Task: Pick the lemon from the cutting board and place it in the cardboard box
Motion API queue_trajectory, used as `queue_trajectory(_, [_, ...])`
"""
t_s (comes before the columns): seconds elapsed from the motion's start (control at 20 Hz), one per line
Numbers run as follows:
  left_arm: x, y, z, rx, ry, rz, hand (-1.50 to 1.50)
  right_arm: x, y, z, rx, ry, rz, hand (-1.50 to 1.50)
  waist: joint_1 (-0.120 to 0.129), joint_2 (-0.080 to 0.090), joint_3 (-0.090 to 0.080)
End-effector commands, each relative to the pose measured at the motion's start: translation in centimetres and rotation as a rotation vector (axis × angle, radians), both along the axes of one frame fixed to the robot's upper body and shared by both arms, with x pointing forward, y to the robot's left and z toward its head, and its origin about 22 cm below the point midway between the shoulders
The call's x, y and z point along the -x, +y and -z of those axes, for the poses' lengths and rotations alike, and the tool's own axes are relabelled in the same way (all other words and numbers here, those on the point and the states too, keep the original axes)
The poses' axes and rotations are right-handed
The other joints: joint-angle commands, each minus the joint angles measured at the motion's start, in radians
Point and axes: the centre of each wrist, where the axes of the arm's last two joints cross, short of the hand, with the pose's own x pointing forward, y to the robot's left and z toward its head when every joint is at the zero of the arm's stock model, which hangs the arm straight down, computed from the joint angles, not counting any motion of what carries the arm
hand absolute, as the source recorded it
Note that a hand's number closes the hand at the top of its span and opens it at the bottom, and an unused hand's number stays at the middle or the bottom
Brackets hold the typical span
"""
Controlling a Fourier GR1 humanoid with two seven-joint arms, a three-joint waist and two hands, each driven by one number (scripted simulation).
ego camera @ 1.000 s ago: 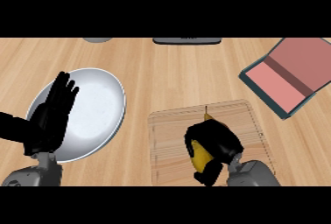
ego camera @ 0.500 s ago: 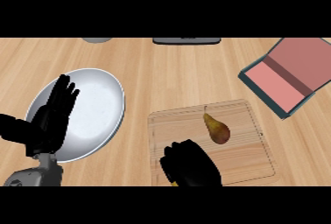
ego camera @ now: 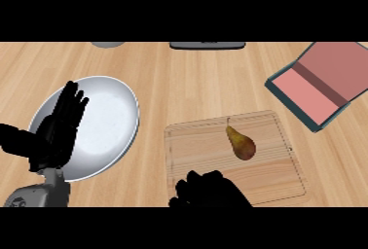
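Counter top, left to right: left hand, plate, right hand, cutting board, box.
Left hand open, fingers straight, over plate; right hand lower centre, fingers curled, holding the lemon; pear-shaped fruit lies mid-board.

A kitchen: a light wooden countertop holds a wooden cutting board, a white plate and a pear-shaped fruit.

yellow-brown pear, pale wood cutting board, white plate, pink-lined teal box
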Motion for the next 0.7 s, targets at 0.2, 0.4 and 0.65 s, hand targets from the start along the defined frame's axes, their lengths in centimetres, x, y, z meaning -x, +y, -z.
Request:
queue_trajectory(0.2, [0.2, 0.5, -0.1, -0.009, 0.005, 0.008, 0.00, -0.5, -3.0, -5.2, -0.300, -0.120, 0.264, 1.50, 0.009, 0.004, -0.001])
queue_trajectory(0.4, [-0.5, -0.7, 0.3, -0.003, 0.006, 0.009, 0.00, -1.4, -4.6, -7.9, -0.352, -0.188, 0.398, 1.50, 0.004, 0.004, -0.001])
queue_trajectory(0.65, [-0.8, 0.4, 0.1, 0.006, 0.003, 0.011, 0.00, -5.3, -8.0, -9.7, -0.370, -0.134, 0.486, 1.50, 0.005, 0.005, -0.001])
